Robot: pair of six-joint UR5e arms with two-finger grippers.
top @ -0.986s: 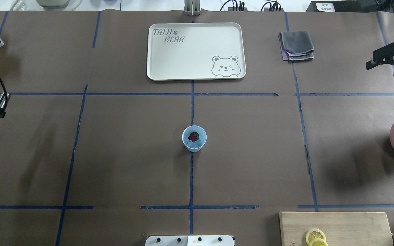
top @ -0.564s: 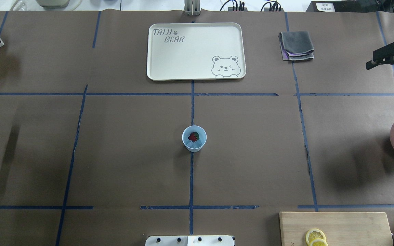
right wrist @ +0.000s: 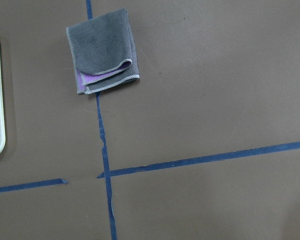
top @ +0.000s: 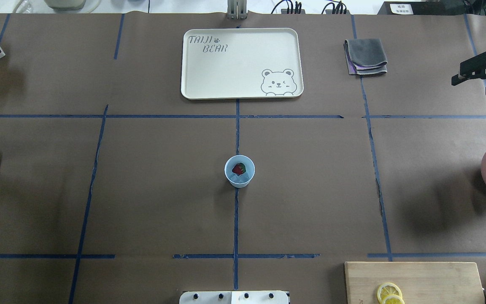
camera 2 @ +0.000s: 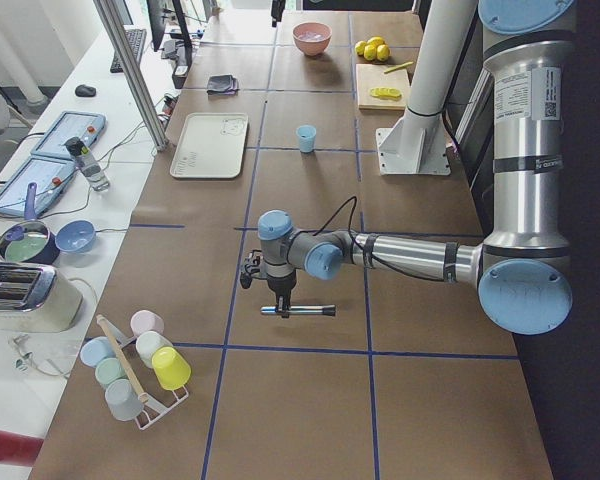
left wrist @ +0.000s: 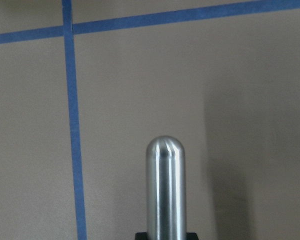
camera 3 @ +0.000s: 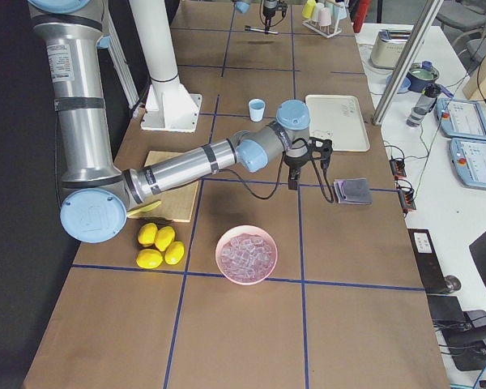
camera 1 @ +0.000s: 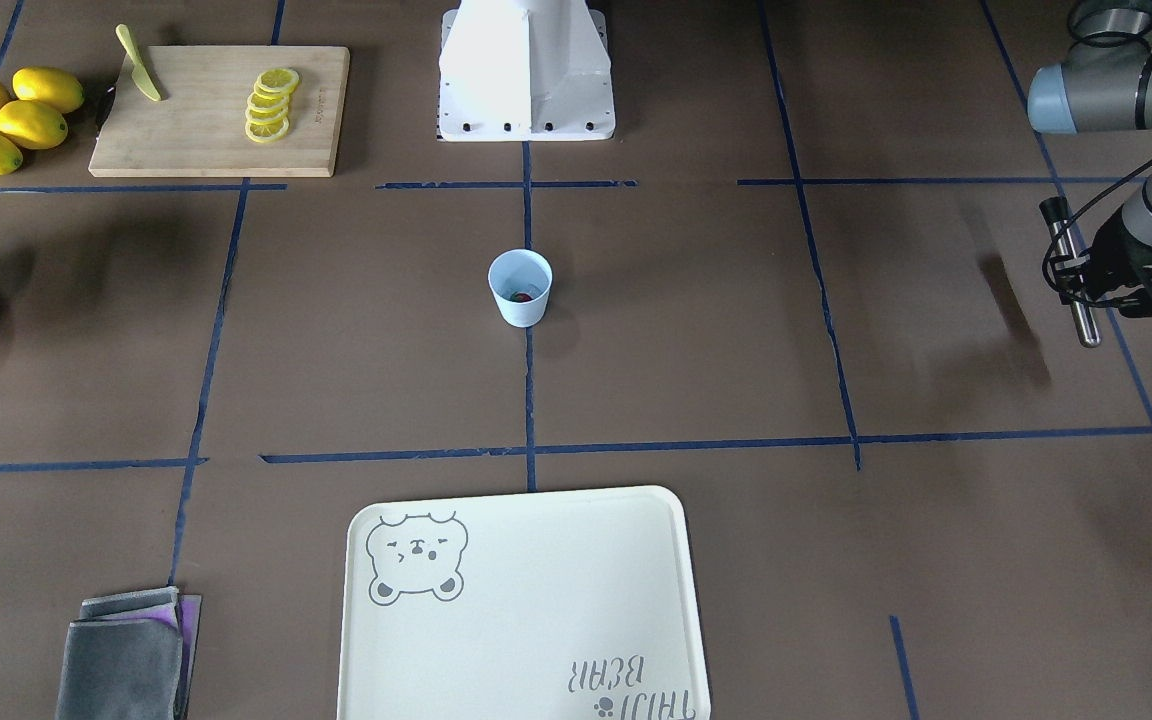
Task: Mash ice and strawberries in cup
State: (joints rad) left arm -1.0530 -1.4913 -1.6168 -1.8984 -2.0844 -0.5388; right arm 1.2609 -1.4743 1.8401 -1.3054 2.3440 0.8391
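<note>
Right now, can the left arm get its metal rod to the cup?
Probably yes: the left end effector grips the metal rod, and only bare table lies between it and the cup.

Left gripper (camera 1: 1088, 272) clamped on metal rod (camera 1: 1086, 322); right gripper (top: 473, 80) spread wide, aloft
</note>
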